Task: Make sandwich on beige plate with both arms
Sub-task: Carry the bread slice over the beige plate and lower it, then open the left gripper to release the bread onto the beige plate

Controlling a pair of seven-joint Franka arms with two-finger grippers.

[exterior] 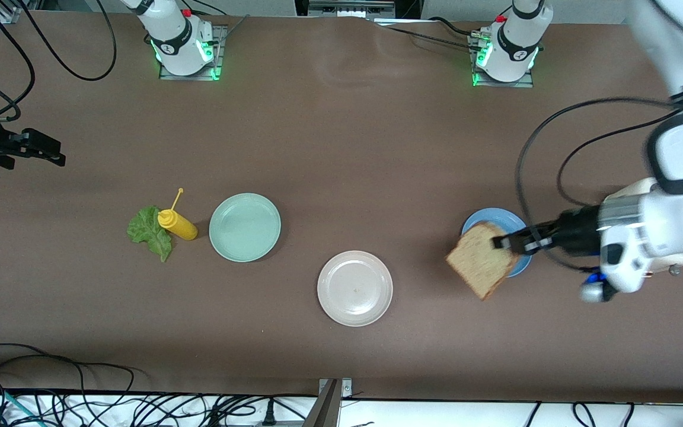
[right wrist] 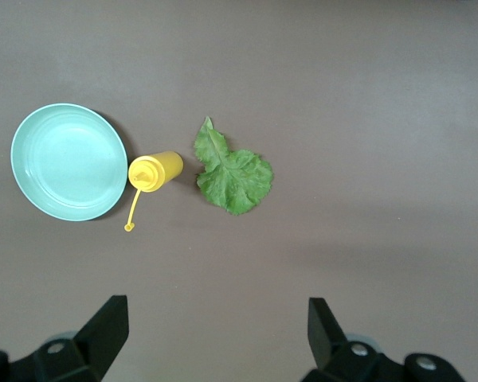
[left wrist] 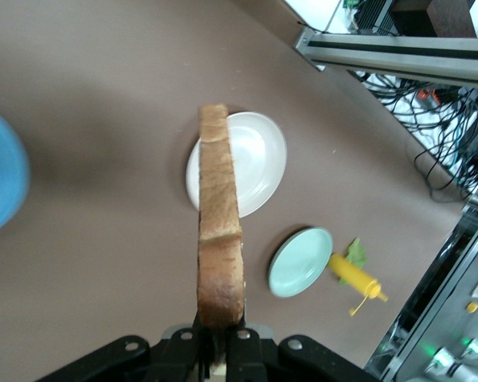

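Colours on brown table [exterior: 341, 148]
Beige plate [exterior: 354, 288], mint plate [exterior: 245, 227], blue plate [exterior: 484, 222]; speckled brown bread [exterior: 481, 261]; green lettuce [exterior: 150, 232]; yellow bottle [exterior: 178, 225].

Looking down through the right wrist view, you see the right pincer [right wrist: 215, 338] spread wide, its two black fingers [right wrist: 107, 326] hanging over bare brown tabletop [right wrist: 366, 95]. Below it you have a mint green plate [right wrist: 68, 161], a yellow squeeze bottle [right wrist: 155, 170] just beside the plate's rim, its open cap dangling on a thin strap, and a ruffled lettuce leaf [right wrist: 233, 173] lying flat near the bottle, apart from it. The bottle sits between plate and leaf.
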